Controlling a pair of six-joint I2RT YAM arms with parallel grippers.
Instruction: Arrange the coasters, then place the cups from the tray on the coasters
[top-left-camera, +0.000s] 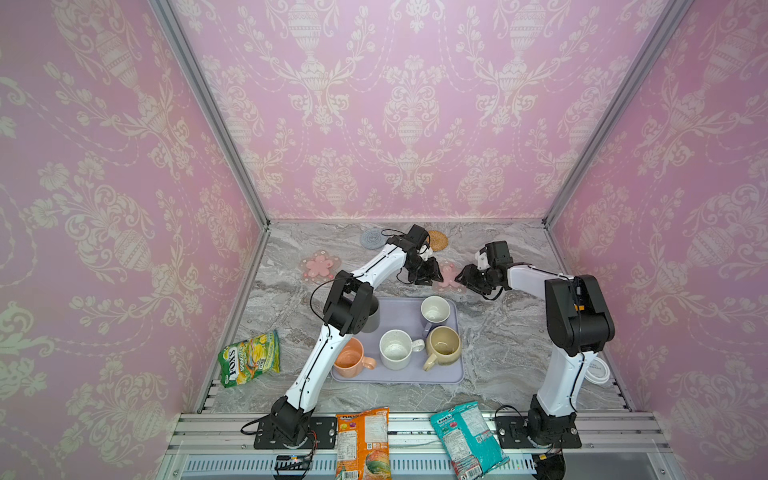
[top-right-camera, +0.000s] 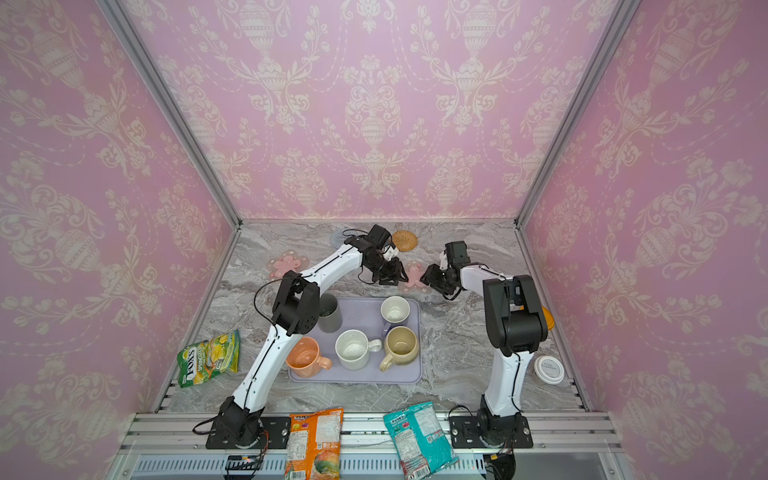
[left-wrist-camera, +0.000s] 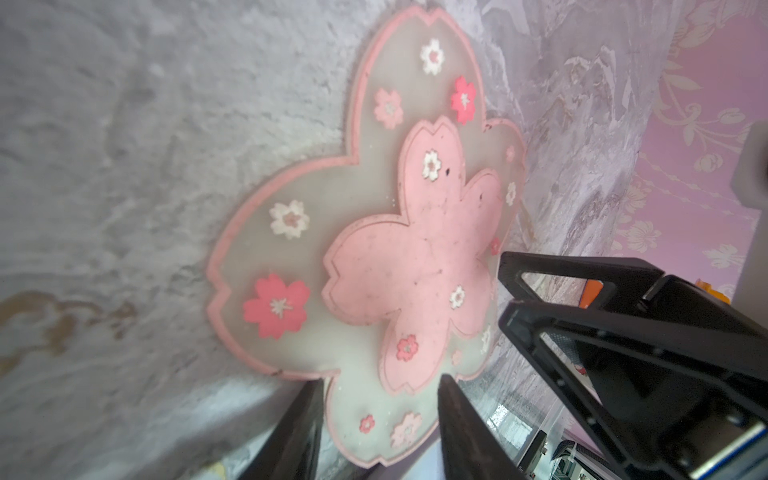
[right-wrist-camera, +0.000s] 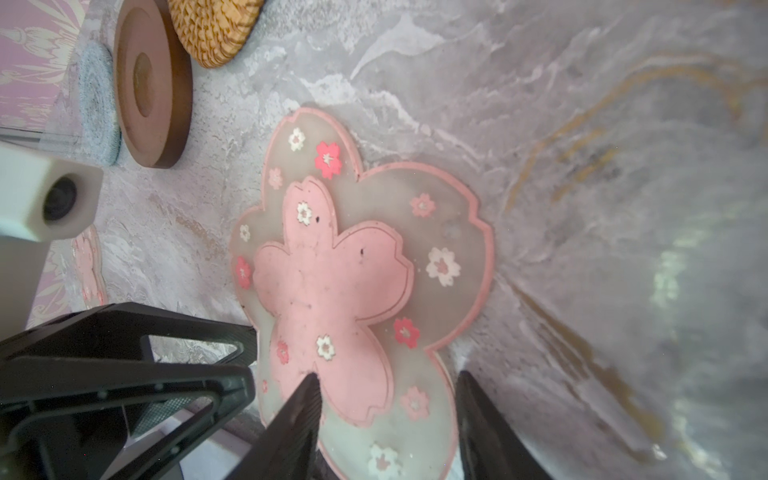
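The flower coaster (top-left-camera: 449, 277) lay flat between left gripper (left-wrist-camera: 380, 380) and right gripper (right-wrist-camera: 388, 374) — a petal between each pair of tips. Both jaws stood part-open, holding nothing; arms reached forward, wrists pitched down.

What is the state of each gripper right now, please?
Left gripper: open, jaws apart over the clear-edged pink flower-shaped coaster, holding nothing.
Right gripper: open, jaws apart over the same coaster, holding nothing.

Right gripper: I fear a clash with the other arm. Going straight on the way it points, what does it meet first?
Probably the clear-edged pink flower-shaped coaster, flat on the marble table just before the right gripper's open jaws.
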